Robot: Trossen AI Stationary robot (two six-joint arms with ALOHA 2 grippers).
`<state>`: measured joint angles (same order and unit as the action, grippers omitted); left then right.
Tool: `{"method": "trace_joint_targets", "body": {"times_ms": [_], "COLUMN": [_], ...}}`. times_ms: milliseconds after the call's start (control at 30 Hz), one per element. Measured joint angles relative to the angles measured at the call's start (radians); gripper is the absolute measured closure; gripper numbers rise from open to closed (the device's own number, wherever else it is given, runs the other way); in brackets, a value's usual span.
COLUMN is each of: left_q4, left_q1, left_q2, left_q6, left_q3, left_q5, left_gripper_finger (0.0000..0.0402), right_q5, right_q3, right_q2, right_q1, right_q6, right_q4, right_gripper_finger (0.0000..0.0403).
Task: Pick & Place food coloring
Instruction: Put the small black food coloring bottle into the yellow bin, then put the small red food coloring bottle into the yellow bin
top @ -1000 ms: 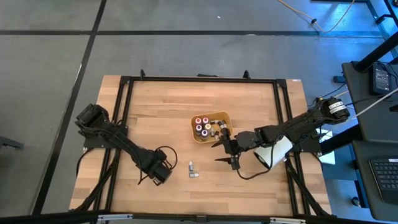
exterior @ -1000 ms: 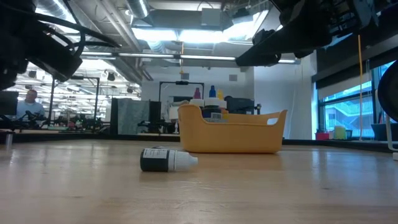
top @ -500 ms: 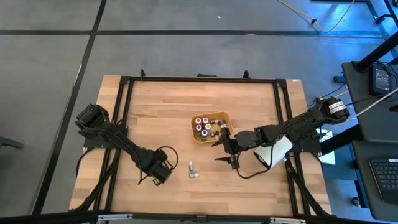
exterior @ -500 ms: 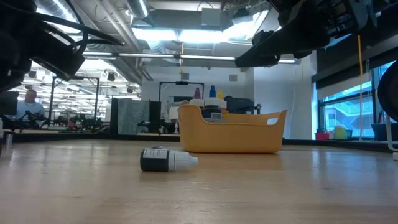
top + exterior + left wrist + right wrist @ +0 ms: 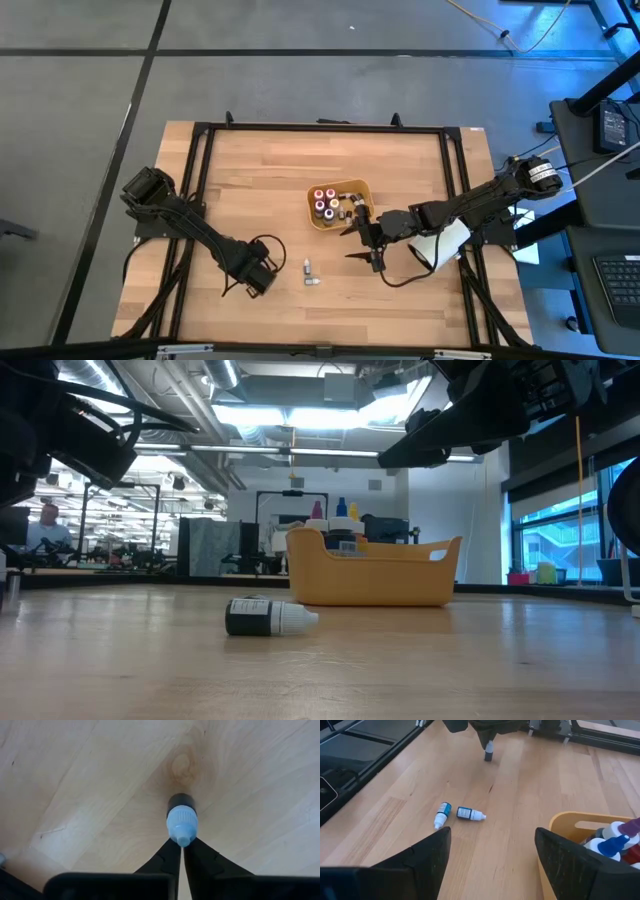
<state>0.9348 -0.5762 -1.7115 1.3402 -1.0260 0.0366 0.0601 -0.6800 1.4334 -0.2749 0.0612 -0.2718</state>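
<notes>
The left end effector sits low over the front-left part of the wooden surface, its fingers pinched together on the tip of a small dark bottle with a pale blue cap, which stands upright on the wood; the right wrist view shows the same bottle held under that arm. Two more food coloring bottles lie on their sides just beside each other near the front middle of the surface: one with a blue label and a dark one with a white cap. The remaining bottles are packed in the orange tray at mid-surface. The right end effector hovers just in front of the tray with its fingers spread wide, holding nothing
</notes>
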Motion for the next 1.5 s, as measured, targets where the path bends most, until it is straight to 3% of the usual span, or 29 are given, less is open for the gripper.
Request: {"method": "trace_joint_targets", "body": {"times_ms": [500,767,1133,1500], "left_q4": [0.0,0.0,0.0,0.0], "left_q1": [0.0,0.0,0.0,0.0], "left_q2": [0.001,0.001,0.001,0.001], "left_q6": [0.033,0.131,0.142,0.141], "left_q3": [0.0,0.0,0.0,0.0], "left_q5": [-0.019,-0.071,-0.08,-0.092], "left_gripper_finger": [0.0272,0.0236,0.0242,0.0296], "right_q5": [0.0,0.0,0.0,0.0], "right_q3": [0.0,0.0,0.0,0.0], "right_q2": [0.0,0.0,0.0,0.0], "right_q1": [0.0,0.0,0.0,0.0], "right_q6": [0.001,0.003,0.003,0.003], "right_q4": [0.0,0.001,0.001,0.0], "right_gripper_finger": [0.0114,0.0114,0.0114,0.0114]}}
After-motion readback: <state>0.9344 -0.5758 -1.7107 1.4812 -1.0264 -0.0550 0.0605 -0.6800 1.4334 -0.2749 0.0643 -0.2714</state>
